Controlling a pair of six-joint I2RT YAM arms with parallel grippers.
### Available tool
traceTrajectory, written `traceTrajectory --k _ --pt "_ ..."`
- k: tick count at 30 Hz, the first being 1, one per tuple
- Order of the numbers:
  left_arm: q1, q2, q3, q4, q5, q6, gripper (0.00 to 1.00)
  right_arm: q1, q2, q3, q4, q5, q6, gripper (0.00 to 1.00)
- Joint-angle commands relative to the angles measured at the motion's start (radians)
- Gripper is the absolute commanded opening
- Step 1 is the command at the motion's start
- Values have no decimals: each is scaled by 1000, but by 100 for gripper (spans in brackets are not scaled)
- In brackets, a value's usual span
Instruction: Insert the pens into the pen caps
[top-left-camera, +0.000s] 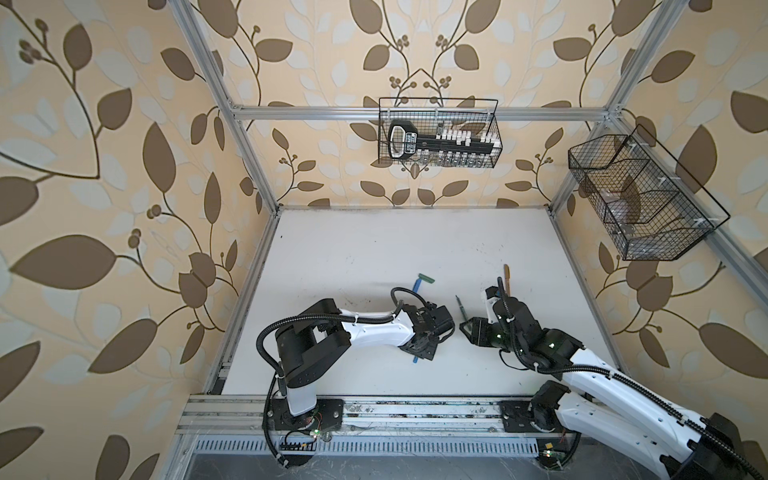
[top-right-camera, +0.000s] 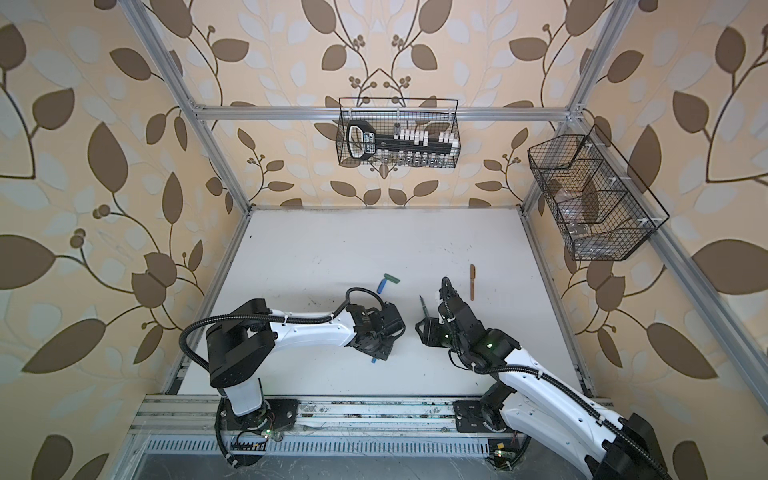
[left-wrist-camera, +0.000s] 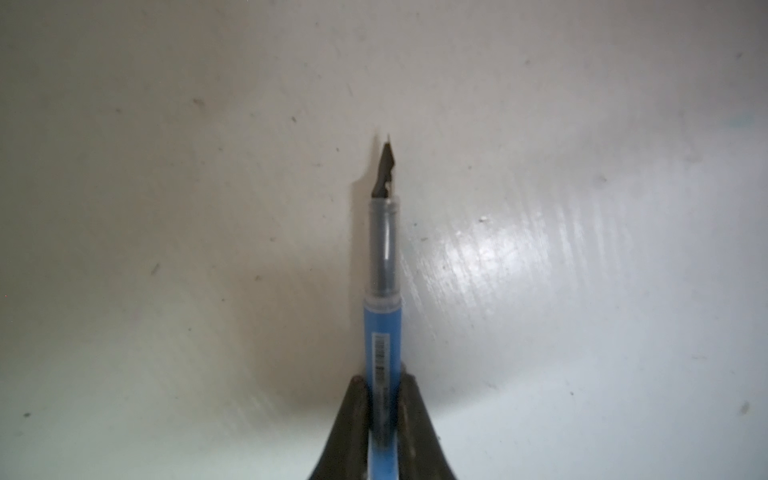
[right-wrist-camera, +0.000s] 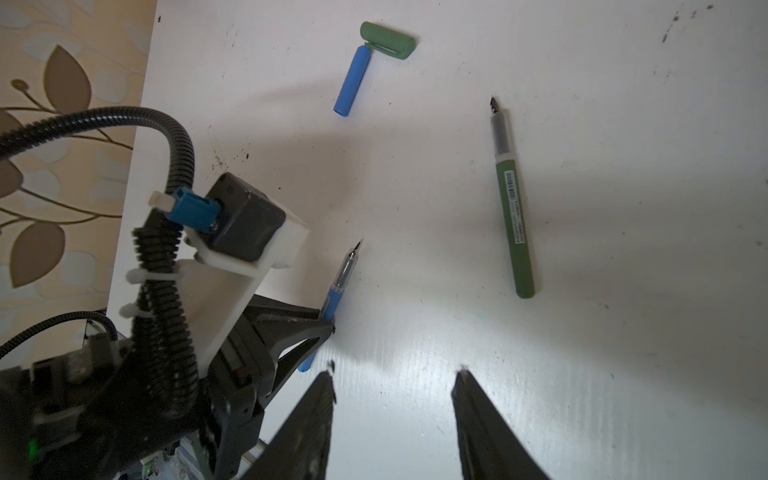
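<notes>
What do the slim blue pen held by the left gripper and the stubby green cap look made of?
Slim blue pen: likely plastic; smooth satin barrel with printed barcode label, clear glossy front section catching a highlight. Stubby green cap: probably plastic, matte, evenly coloured, little shine.

the blue pen (left-wrist-camera: 382, 316) is sitting uncapped with its dark tip bare, its barrel pinched between the jaws of the left gripper (left-wrist-camera: 383, 386), low over the bench (left-wrist-camera: 166, 208). the dark green pen (right-wrist-camera: 513, 208) is lying flat and uncapped. the blue cap (right-wrist-camera: 352, 81) and green cap (right-wrist-camera: 388, 40) are lying touching, forming an l. the orange-brown pen (top-right-camera: 472, 282) is lying farther back; whether it is capped is unclear.
</notes>
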Motion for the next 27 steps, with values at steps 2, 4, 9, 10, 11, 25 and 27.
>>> traceTrajectory --k 2,4,9,10,11,25,27 --pt "-7 -61 2 14 -31 20 14 2 60 -10 112 -56 39 48" --pt "-7 -74 4 26 -26 29 14 9 99 -9 161 -64 50 48" --pt "-6 -97 36 -1 -38 51 14 20 186 -6 279 -90 74 48" --pt "-6 -101 39 -6 -41 53 14 21 202 -4 296 -97 76 48" --pt "-4 -107 42 -9 -40 56 14 22 220 0 312 -101 77 48" --pt "-3 -156 63 -27 -46 52 14 29 390 13 499 -169 117 49" --pt "-3 -165 64 -31 -56 54 14 29 415 16 522 -180 126 49"
